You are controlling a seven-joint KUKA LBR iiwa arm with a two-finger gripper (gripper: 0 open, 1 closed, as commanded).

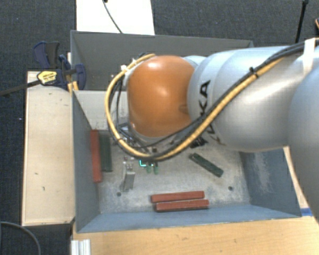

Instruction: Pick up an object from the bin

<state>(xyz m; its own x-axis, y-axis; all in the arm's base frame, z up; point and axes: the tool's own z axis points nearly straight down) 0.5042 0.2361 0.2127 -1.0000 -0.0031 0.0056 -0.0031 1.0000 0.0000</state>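
My gripper [128, 180] comes out from under the orange cover and reaches down to the bin floor at the left of the middle. Just left of it, a dark green bar [106, 154] lies along the left wall, with a longer red-brown bar [95, 156] beside it against that wall. In front of the gripper, two red-brown bars [179, 201] lie side by side near the front wall. Another dark green bar [206, 164] lies slanted to the right of the gripper. The gripper touches none of these as far as I can see.
The arm and its orange cover hang over the back and middle of the bin and hide the floor beneath them. Bare grey floor shows between the gripper and the front bars, and at the right front corner.
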